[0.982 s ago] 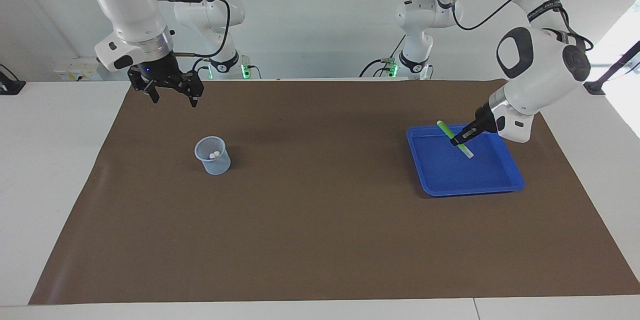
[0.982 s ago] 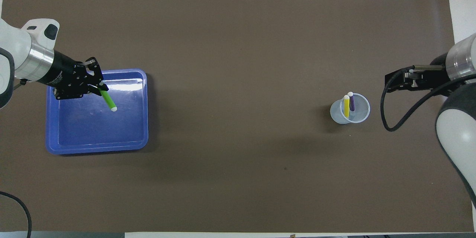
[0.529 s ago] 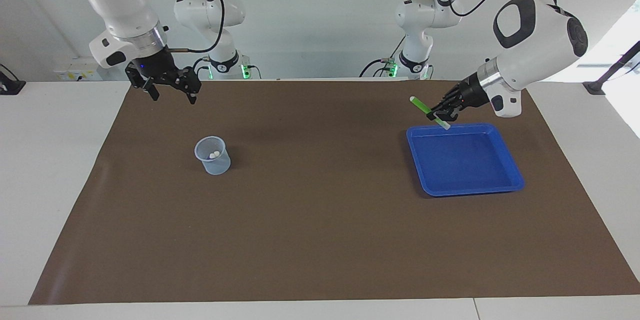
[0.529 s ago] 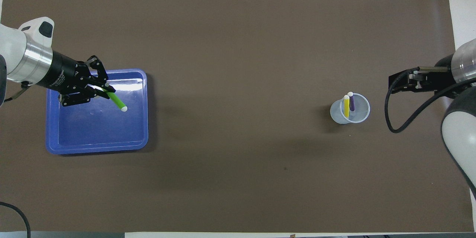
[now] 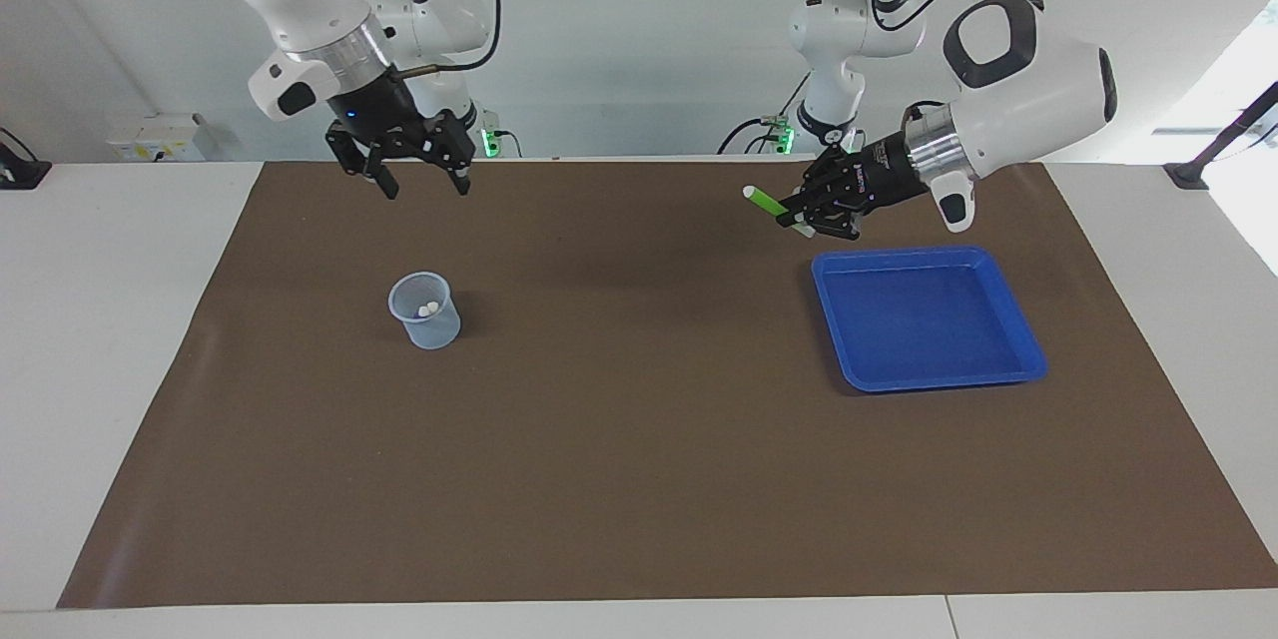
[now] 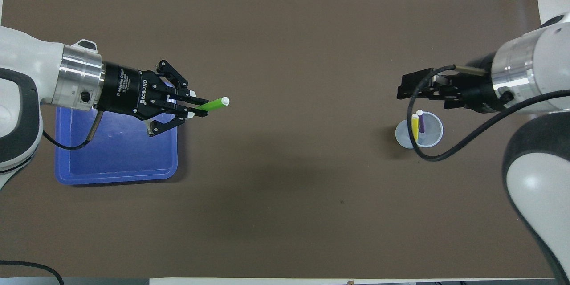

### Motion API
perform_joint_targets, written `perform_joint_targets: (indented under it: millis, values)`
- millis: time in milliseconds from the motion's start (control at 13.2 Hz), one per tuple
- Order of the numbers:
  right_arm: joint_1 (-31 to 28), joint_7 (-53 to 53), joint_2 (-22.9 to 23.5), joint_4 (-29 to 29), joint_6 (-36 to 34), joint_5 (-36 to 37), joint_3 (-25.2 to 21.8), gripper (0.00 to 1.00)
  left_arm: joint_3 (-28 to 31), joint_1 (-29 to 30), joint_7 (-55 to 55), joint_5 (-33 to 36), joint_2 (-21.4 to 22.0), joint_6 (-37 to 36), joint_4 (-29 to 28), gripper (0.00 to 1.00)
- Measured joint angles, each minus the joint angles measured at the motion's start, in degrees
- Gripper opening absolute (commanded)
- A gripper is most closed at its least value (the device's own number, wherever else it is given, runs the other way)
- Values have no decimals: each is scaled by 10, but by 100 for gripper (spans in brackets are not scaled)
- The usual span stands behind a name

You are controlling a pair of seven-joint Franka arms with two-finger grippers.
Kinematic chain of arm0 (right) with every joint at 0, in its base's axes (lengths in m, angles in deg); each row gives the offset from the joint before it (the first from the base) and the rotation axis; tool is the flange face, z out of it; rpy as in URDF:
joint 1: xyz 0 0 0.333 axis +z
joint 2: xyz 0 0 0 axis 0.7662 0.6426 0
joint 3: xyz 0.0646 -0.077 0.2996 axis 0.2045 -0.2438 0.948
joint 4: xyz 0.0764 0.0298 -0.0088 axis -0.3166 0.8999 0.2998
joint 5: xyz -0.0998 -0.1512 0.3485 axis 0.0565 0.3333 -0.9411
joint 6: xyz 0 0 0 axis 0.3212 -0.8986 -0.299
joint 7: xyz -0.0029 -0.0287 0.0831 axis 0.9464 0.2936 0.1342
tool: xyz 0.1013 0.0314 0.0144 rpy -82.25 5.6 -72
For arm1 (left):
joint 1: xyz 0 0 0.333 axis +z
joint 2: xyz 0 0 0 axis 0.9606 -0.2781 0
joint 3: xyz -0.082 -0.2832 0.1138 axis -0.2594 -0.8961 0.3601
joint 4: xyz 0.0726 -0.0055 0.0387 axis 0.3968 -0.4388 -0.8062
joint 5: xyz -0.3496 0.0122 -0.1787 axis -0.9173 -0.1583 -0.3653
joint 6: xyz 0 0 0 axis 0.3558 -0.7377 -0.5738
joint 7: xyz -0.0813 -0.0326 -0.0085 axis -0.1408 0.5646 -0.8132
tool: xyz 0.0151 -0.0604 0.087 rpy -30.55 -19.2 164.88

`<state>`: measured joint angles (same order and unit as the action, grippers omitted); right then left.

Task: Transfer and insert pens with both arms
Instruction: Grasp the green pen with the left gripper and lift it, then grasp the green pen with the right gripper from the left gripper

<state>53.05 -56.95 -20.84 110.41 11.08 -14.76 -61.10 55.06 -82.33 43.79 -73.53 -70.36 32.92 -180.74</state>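
Note:
My left gripper [image 5: 794, 217] is shut on the green pen [image 5: 767, 202] and holds it up in the air, nearly level, over the brown mat beside the blue tray [image 5: 929, 319]. In the overhead view the left gripper [image 6: 201, 108] holds the green pen [image 6: 216, 103] with its pale end pointing toward the middle of the table. The yellow pen [image 6: 415, 127] and purple pen [image 6: 421, 124] stand in a clear cup [image 6: 418, 136]. My right gripper [image 5: 426, 188] is open and raised over the mat beside the cup [image 5: 426, 312]; it also shows in the overhead view [image 6: 401, 91].
The blue tray [image 6: 116, 156] holds nothing, at the left arm's end of the table. A brown mat [image 5: 639, 439] covers the table. Two smaller white arms with green base lights [image 5: 844, 40] stand at the robots' edge.
My left gripper has lifted the green pen out of the tray and carried it toward the middle of the table. My right gripper has moved toward the middle too, past the cup.

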Motion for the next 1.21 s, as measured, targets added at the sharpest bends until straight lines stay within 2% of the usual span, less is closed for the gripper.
perform_joint_targets:
  millis: [227,453,604,907,982,1058,1133,1209]
  values:
    - [4,72,7,0,64,-56,63,100,-2,-69,26,-88,34,122,-69,0]
    - [4,117,23,1,116,-65,107,100,-4,-141,30,-164,72,240,-145,0]
    - [5,129,38,1,140,-65,129,100,-4,-160,30,-194,85,269,-168,0]
    - [6,131,58,1,166,-65,152,100,-1,-160,24,-219,93,274,-176,0]
    - [6,131,61,1,169,-65,154,91,-1,-160,21,-220,93,274,-177,0]
    - [6,131,62,1,170,-65,155,67,-1,-160,19,-222,93,274,-177,0]
    - [6,131,63,1,171,-65,155,39,-1,-160,17,-223,93,274,-178,0]
    - [6,131,63,1,171,-65,158,15,-1,-160,16,-224,93,274,-178,0]
